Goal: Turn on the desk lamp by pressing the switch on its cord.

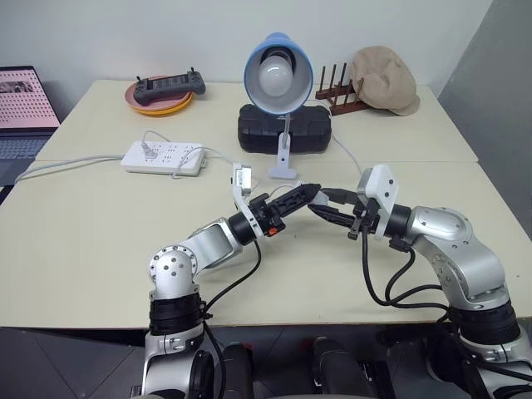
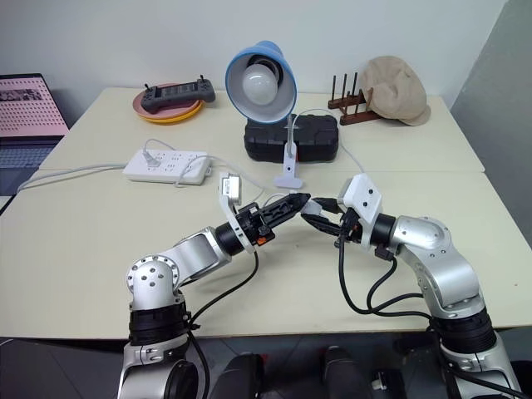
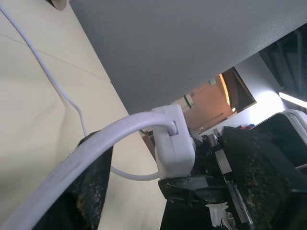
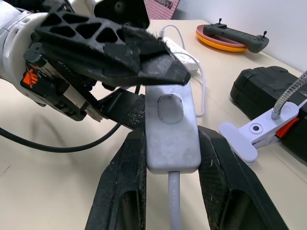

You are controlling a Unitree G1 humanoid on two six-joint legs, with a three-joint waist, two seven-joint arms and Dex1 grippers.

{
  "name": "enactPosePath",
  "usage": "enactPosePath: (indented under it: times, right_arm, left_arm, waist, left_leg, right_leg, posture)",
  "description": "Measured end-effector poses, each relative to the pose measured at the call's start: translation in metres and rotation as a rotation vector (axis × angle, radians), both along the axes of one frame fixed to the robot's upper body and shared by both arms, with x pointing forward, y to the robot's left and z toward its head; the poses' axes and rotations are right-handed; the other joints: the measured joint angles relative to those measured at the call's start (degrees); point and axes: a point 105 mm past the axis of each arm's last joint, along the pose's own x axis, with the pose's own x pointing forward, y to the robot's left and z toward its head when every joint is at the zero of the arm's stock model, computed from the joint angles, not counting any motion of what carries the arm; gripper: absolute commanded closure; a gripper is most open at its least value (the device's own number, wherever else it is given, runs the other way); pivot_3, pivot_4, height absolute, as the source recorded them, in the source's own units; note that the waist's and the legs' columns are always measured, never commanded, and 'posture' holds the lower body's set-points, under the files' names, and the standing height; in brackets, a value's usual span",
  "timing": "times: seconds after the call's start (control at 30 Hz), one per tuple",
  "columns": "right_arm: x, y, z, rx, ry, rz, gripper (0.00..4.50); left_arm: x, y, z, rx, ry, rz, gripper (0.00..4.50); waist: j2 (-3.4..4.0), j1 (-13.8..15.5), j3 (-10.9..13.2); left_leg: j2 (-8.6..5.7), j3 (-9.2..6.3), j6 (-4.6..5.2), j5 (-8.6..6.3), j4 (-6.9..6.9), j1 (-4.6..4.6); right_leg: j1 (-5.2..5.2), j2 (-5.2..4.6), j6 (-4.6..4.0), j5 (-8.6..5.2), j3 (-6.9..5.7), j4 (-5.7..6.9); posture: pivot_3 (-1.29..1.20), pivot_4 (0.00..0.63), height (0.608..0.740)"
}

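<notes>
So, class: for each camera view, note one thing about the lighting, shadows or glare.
Left eye view: even room light, and the desk lamp does not appear to glow. Left wrist view: a ceiling light glares brightly, while the switch is seen against the table's edge and the dimmer grey wall. Right wrist view: the switch is evenly lit, without glare.

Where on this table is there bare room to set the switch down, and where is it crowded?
Bare: the near left table, in front of the power strip, and the right side between the hat and the right gripper. Crowded: the middle, where the left gripper, lamp clip and black case bunch together.
</notes>
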Motion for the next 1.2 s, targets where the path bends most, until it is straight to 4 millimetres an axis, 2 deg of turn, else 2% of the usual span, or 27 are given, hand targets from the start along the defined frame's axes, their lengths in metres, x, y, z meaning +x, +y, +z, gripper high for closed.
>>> enactPosePath:
  times: [0.3,0.37,0.73,0.93,1.2]
  right_arm:
    - [-0.0008,-0.0008,-0.0024,0.001,0.002,0.000,3.42]
    - [-0.0005,-0.0013,-0.0027,-0.002,0.001,-0.002,3.42]
    - [-0.0001,-0.0014,-0.0023,0.000,-0.007,0.001,3.42]
    - [-0.0010,-0.0007,0.0024,0.007,-0.064,0.004,3.42]
    - [-0.0027,0.0006,-0.0005,0.011,-0.068,0.001,3.42]
  left_arm:
    - [-0.0045,-0.0034,-0.0027,-0.006,0.007,-0.019,3.63]
    - [-0.0041,-0.0019,-0.0033,-0.004,0.008,-0.013,3.87]
    - [-0.0047,-0.0019,-0.0024,-0.023,0.032,-0.009,3.91]
    - [-0.0058,-0.0028,0.0010,-0.182,0.168,-0.020,3.92]
    - [-0.0081,-0.0012,-0.0012,-0.222,0.261,-0.016,3.94]
  waist:
    - [0.00,0.0,0.0]
    - [0.00,0.0,0.0]
    - [0.00,0.0,0.0]
    - [0.00,0.1,0.0]
    - [0.00,0.1,0.0]
  left_leg:
    - [0.00,0.00,0.00,0.00,-0.04,-0.03]
    - [0.01,0.00,0.00,0.00,-0.10,-0.03]
    - [0.01,0.00,0.00,0.00,-0.46,-0.08]
    - [0.00,0.01,0.00,0.00,-0.44,-0.08]
    - [0.00,0.01,0.00,0.00,-0.44,-0.07]
  right_leg:
    - [0.00,0.00,0.00,0.00,0.00,-0.14]
    - [0.00,0.00,0.00,0.01,0.00,-0.23]
    - [0.00,-0.02,0.03,0.02,-0.02,-0.55]
    - [0.00,-0.05,0.04,0.03,-0.01,-0.55]
    - [0.00,-0.04,0.03,0.03,-0.01,-0.55]
  posture:
    - [0.00,0.150,0.740]
    - [0.00,0.150,0.740]
    - [0.00,0.150,0.740]
    - [0.00,0.150,0.740]
    - [0.00,0.150,0.740]
